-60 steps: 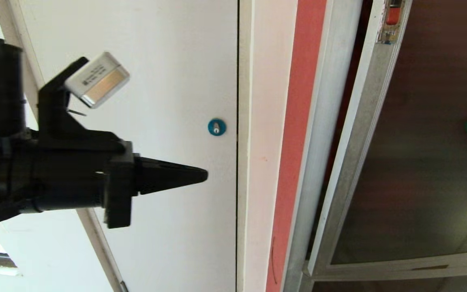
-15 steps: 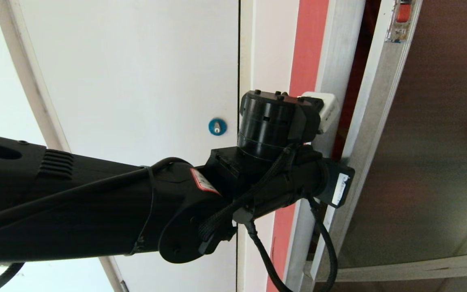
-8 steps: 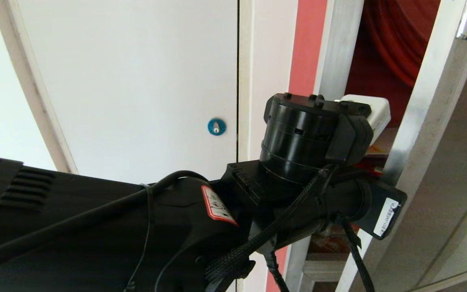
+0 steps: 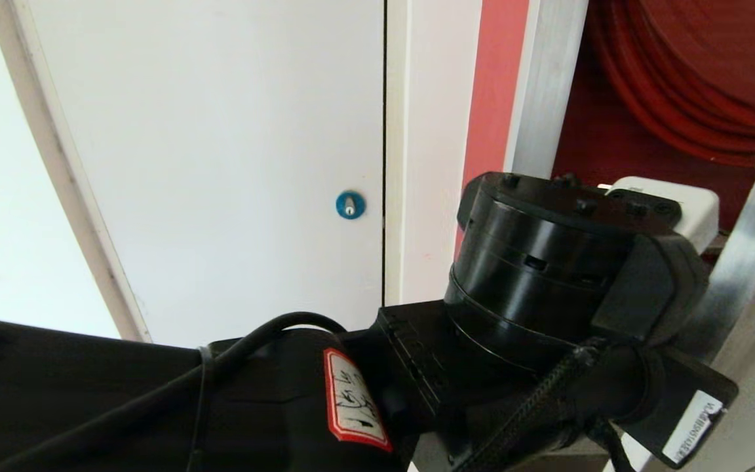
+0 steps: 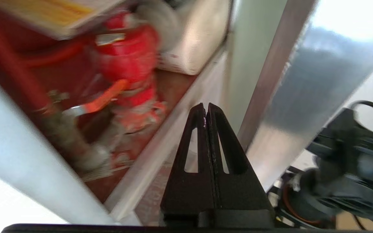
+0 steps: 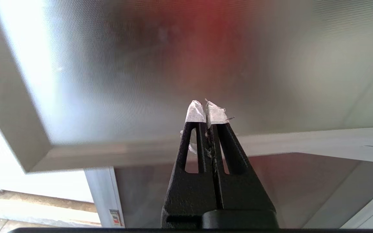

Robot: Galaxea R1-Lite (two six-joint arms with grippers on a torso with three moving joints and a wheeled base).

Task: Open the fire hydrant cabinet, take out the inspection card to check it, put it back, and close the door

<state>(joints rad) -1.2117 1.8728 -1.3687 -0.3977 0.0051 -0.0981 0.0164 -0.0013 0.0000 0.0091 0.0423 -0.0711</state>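
Your fire hydrant cabinet (image 4: pixel 544 85) stands to the right of the plain white door with the blue round lock (image 4: pixel 350 204): a silver aluminium frame with a red edge strip (image 4: pixel 492 85), and a red interior where coils of red hose (image 4: pixel 679 72) show. In the left wrist view you see a red valve (image 5: pixel 129 68) with an orange handle, and a white rolled hose (image 5: pixel 194 42) beside it. A yellow-striped white sheet (image 5: pixel 44 13) at that view's corner is too blurred to name. The door (image 4: pixel 754 262) is swung open, its silver frame edge at the far right.

Your left pincer (image 5: pixel 206 111) is clenched on nothing, tips pointing into the gap between cabinet frame and door edge, the door frame (image 5: pixel 303 81) just beside it. Your right pincer (image 6: pixel 207 111), also clenched and empty, faces the door's frosted panel (image 6: pixel 189 58).
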